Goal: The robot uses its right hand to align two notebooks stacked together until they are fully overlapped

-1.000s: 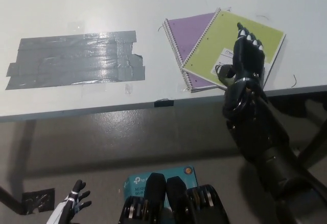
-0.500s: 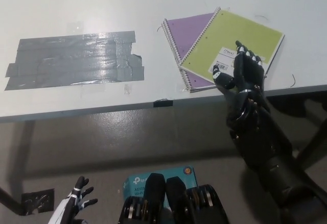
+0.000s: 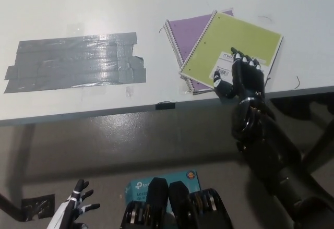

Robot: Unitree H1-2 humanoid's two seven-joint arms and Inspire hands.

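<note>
Fingers apart, right hand (image 3: 244, 77) presses green notebook (image 3: 232, 44); it should swivel counterclockwise, toward ten o'clock, over purple notebook (image 3: 187, 33).

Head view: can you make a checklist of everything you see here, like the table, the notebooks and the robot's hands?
Surface: white table.
Job's things: green notebook lies askew on purple notebook, not fully overlapped.
Clutter: grey tape patch; small black tab at table edge.
Hands: right hand open, flat on the green notebook's near corner; left hand open, low, idle.
Cables: nothing seen.
Surroundings: teal box on grey floor.
</note>
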